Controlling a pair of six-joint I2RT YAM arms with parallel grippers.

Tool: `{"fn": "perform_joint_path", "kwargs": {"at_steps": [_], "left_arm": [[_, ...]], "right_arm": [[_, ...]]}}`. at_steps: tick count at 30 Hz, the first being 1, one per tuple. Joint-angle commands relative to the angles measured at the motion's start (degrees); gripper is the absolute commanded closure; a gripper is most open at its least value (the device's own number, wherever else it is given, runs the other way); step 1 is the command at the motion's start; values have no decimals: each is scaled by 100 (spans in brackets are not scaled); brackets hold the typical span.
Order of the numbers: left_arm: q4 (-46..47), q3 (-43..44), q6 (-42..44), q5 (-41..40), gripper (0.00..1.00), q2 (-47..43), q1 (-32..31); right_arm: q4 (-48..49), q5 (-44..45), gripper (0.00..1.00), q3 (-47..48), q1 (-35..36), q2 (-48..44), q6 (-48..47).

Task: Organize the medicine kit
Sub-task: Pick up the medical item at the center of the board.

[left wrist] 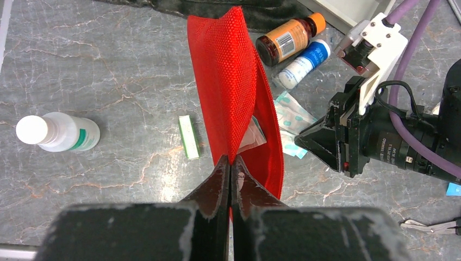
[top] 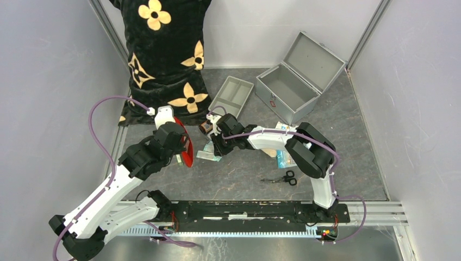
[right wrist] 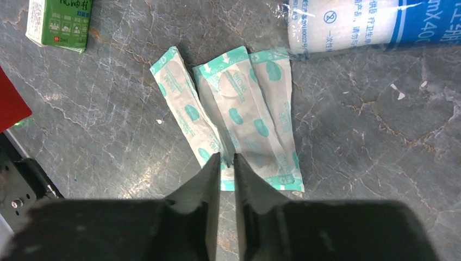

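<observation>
Wrist views, left jaws clenching red pouch, right jaws (grip unclear) over plasters

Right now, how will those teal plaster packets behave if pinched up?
The plaster packets look thin and flat, so probably floppy and light. They overlap in a fan, so one may drag its neighbours. Lying flush on the table, edges likely hard to catch.

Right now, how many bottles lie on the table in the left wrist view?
2. A white bottle lies left of the red pouch; an amber bottle and a blue-and-white wrapped roll lie side by side to its upper right. The pouch may hide others.
</observation>
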Motion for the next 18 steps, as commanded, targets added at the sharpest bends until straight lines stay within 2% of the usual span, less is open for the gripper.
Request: {"fn": "perform_joint_path", "kwargs": {"at_steps": [1,4,6,14,18], "left_arm": [[153,-6,-195,-25,98,-62,-23],[170,-32,-201,-15,98,-50,-23],[195,-60,-209,0,98,-56,-23],[325,-201,-267,114,98,-62,-20],[379,-254,-317,117,98,-55,-23]], "right_arm": [[279,-1,84,-75,-9,-65,31],[501,-3,96,-282,-14,-298,75],[652,-46,100,-438,-29,-485,140],[1672,-113,100,-1258,-189,-1428,615],[1772,-94,100,-1482,-263,-1798,702]]}}
